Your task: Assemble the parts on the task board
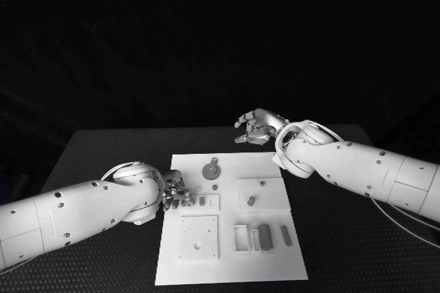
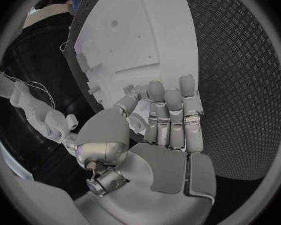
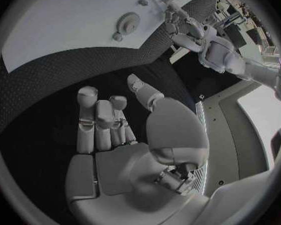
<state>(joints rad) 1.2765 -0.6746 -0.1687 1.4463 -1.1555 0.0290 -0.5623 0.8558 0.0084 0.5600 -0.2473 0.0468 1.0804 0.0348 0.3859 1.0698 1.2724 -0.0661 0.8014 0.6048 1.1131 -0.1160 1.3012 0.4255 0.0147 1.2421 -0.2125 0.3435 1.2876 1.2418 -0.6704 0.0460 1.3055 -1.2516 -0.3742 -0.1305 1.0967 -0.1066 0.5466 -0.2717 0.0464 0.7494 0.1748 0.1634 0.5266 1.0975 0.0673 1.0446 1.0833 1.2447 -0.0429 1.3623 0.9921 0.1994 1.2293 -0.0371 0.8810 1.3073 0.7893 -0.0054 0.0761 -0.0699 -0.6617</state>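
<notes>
Task board (image 1: 229, 267) laid flat mid-table, grey parts (image 1: 264, 236) kept in its near recesses, gear-like part (image 1: 212, 171) toward far end. Left hand (image 1: 176, 196) poised at board's left edge, fingers together and curled toward the thumb, nothing held, likely staged for pickup. Right hand (image 1: 259, 127) raised beyond far edge, fingers loosely curled, empty.

Task board (image 1: 229, 267) mid-table — left hand (image 1: 176, 196) at its left edge, right hand (image 1: 259, 127) behind.
</notes>
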